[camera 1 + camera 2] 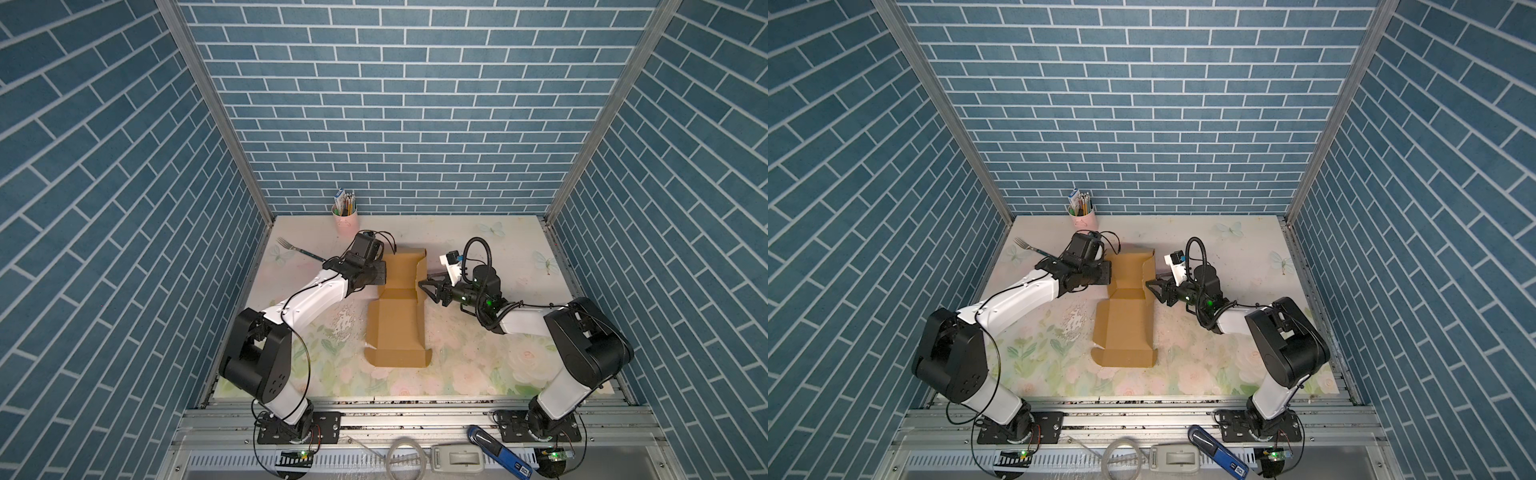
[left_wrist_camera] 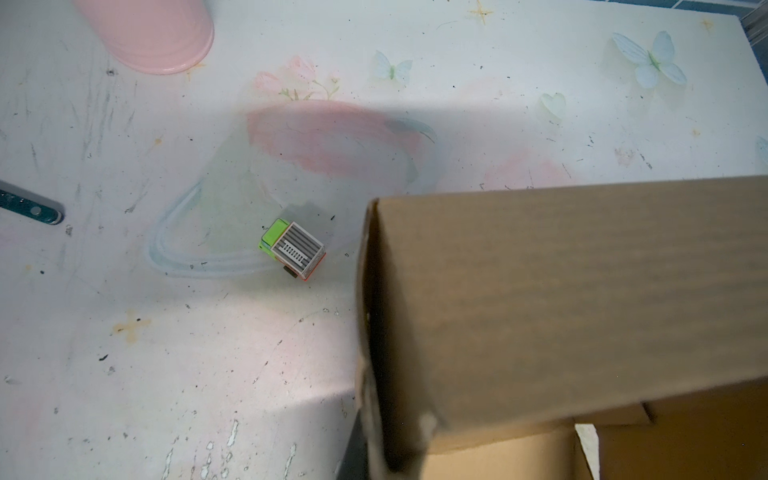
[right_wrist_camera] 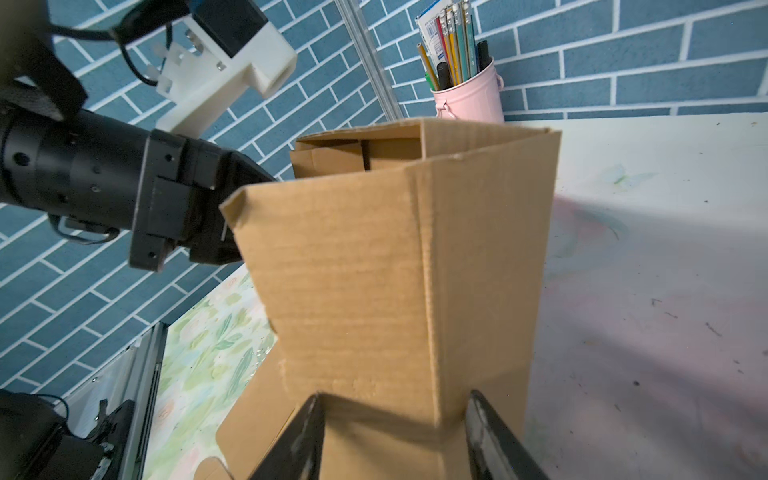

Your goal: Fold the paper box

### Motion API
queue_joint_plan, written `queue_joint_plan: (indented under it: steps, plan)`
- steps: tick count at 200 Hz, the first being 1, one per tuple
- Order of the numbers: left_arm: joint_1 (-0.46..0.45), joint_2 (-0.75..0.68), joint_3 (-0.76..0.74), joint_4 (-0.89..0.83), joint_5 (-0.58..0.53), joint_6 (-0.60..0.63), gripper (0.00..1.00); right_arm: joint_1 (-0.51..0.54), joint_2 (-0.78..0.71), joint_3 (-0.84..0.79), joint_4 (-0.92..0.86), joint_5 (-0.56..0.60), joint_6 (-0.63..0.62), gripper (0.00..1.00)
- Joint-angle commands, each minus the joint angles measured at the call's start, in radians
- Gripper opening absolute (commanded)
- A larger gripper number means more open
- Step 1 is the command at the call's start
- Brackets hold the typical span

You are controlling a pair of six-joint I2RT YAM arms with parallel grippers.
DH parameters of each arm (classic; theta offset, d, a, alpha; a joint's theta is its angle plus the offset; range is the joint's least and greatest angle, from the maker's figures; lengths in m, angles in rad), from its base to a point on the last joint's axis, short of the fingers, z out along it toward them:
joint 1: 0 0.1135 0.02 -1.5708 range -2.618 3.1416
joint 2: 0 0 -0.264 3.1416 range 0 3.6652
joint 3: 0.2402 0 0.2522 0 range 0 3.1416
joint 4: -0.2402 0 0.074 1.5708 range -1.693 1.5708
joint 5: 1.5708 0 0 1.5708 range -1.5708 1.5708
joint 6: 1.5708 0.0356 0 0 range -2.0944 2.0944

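The paper box [image 1: 397, 328] lay mid-table on the floral mat [image 1: 478, 365]. Its near panel was flat and the side walls of its far half were raised. The left arm reached forward from its near-left base, elbow bent and wrist turned inward. The left gripper [image 1: 379, 275] met the raised left wall, fingers pressed together on the cardboard. The right arm folded low from the near right, forearm pointing leftward. The right gripper [image 1: 427, 291] held its fingers [image 3: 301, 436] spread, facing the right wall's outer face. Beyond lay a fork [image 1: 291, 246], and a pink pencil cup [image 1: 345, 216] stood against the back wall.
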Motion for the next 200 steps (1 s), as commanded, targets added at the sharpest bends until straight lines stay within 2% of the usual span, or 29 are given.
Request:
queue_joint_plan:
  steps: [1,57,104,159,200]
  plan:
    - [-0.020,-0.010,0.028,0.004,0.029,0.010,0.06,0.018,-0.028,0.028,-0.048,0.105,-0.058,0.55]
    - [-0.039,-0.010,0.034,-0.006,0.035,0.019,0.06,0.028,-0.036,0.070,-0.092,0.207,-0.038,0.54]
    - [-0.043,0.015,0.075,-0.048,0.071,0.033,0.06,0.028,-0.049,0.122,-0.201,0.288,-0.003,0.52]
    - [-0.044,0.008,0.095,-0.075,0.081,0.041,0.06,0.048,-0.069,0.121,-0.234,0.399,-0.024,0.38]
    - [-0.043,-0.008,0.098,-0.081,0.081,0.038,0.06,0.110,-0.114,0.122,-0.276,0.621,-0.074,0.28]
